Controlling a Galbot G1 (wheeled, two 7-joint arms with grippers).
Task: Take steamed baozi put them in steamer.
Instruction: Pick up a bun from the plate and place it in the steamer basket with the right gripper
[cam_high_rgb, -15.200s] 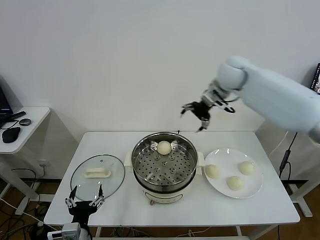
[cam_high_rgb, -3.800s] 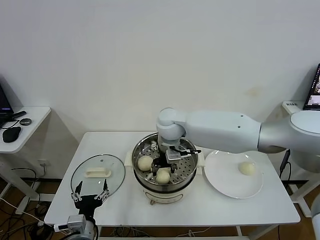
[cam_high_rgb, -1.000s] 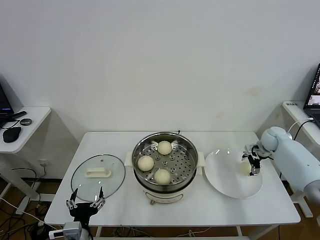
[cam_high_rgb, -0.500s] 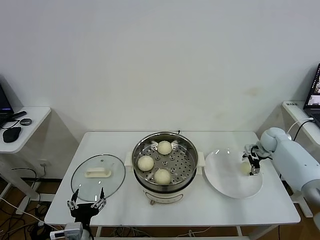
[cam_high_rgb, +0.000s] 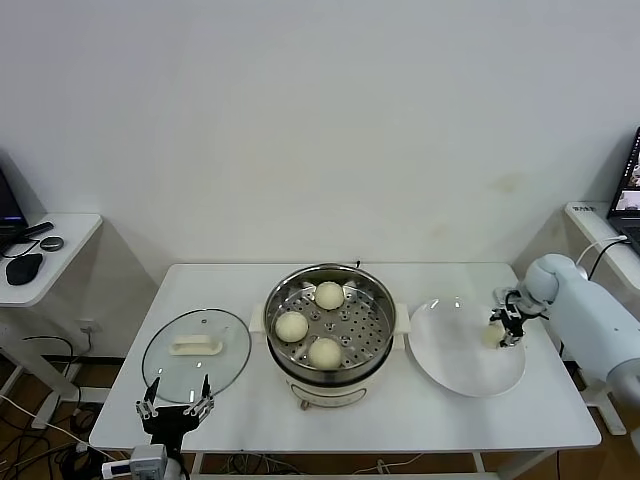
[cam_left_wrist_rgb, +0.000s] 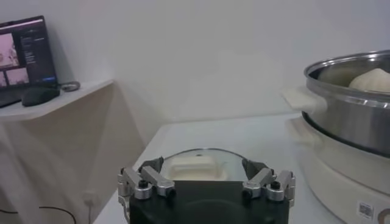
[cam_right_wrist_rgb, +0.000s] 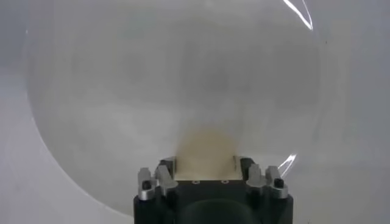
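Looking down at the white counter (cam_high_rgb: 480, 415), we see the steamer (cam_high_rgb: 329, 322) in the middle with three steamed baozi (cam_high_rgb: 291, 326) resting apart on its perforated tray. The fourth bun (cam_right_wrist_rgb: 206, 150) lies on the white plate (cam_high_rgb: 450, 360) to the steamer's right, near the plate's far right edge. Our right claw (cam_high_rgb: 506, 327) is down over that bun, its fingers (cam_right_wrist_rgb: 163, 172) set on either side of the dough and close against it; we cannot tell whether they already grip it. Our left claw (cam_high_rgb: 175, 407) waits at the near left edge of the counter, fingers spread wide and empty, just in front of the glass lid (cam_high_rgb: 195, 352).
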